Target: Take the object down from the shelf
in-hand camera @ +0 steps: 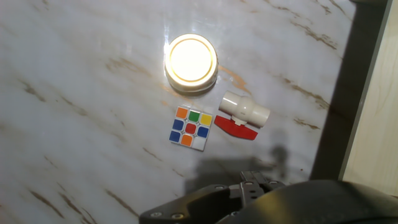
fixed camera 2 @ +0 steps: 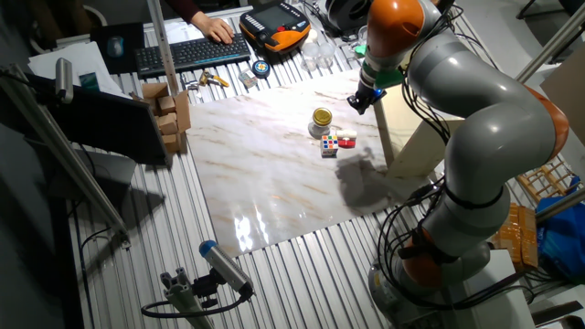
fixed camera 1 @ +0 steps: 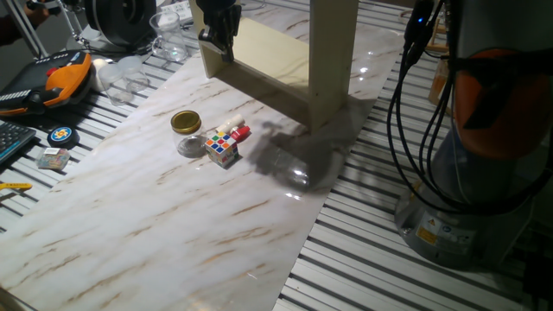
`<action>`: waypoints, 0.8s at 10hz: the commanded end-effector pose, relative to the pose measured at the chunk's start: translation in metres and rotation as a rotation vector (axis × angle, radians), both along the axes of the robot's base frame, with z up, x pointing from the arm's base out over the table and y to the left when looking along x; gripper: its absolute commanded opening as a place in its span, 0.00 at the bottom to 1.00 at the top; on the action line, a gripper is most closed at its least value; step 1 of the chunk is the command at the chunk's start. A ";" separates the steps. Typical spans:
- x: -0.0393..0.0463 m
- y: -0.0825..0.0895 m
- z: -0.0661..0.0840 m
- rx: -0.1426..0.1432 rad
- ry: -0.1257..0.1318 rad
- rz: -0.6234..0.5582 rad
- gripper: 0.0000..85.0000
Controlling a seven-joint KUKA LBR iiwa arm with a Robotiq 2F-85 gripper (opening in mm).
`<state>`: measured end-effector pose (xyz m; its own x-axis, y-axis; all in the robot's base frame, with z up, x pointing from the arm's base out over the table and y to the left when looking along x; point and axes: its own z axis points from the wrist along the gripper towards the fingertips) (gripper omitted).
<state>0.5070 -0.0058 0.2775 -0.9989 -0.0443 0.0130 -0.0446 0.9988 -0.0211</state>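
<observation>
The cream shelf (fixed camera 1: 333, 60) stands at the far end of the marble board (fixed camera 1: 173, 233), also seen in the other fixed view (fixed camera 2: 411, 128) and at the right edge of the hand view (in-hand camera: 379, 124). I see no item on its visible boards. On the board in front of it lie a gold-lidded jar (fixed camera 1: 186, 130) (in-hand camera: 191, 62), a colour cube (fixed camera 1: 222, 149) (in-hand camera: 191, 127) and a white valve with a red handle (fixed camera 1: 235, 131) (in-hand camera: 244, 114). My gripper (fixed camera 1: 218, 43) (fixed camera 2: 363, 99) hangs high beside the shelf's left panel, above these items. Its fingers are too dark to read.
An orange-and-black device (fixed camera 1: 60, 73), a keyboard (fixed camera 2: 192, 53) and glassware (fixed camera 1: 168, 39) lie beyond the board's left side. Cardboard boxes (fixed camera 2: 169, 110) sit at one corner. The arm's base (fixed camera 1: 484, 173) and hanging cables (fixed camera 1: 406, 104) stand right of the board.
</observation>
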 end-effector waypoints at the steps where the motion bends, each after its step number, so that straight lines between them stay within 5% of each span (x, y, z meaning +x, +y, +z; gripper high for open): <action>1: 0.0001 0.000 0.000 -0.001 -0.003 -0.001 0.00; 8: 0.0005 0.000 -0.001 0.000 0.004 -0.003 0.00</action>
